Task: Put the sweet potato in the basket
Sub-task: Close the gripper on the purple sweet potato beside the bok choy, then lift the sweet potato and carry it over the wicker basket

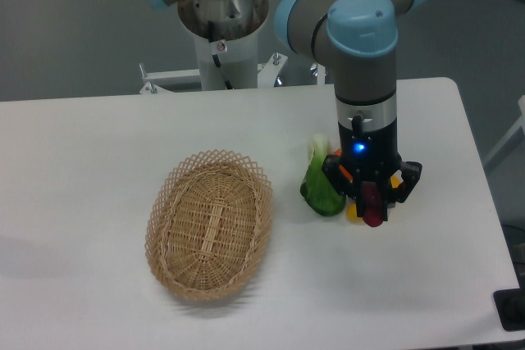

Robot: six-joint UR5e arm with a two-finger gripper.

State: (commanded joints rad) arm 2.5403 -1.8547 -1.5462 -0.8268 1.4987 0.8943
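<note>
One step looks done to me: the sweet potato [373, 204] sits clamped between the fingers of the claw [372, 199], right of the basket [210, 225] and well apart from it. The basket holds nothing I can see. I judge the carry across the desk [98, 145] and release remain.

The sweet potato [372, 203] is a small, elongated magenta-red piece, standing roughly upright at the right side of the table with only its lower part showing, its rounded end pointing down. The basket [210, 224] is a light tan oval of woven wicker with an openwork scalloped rim, sitting upright and empty on the white tabletop with its long axis slightly tilted. It lies well apart from the sweet potato, toward the left.
</note>
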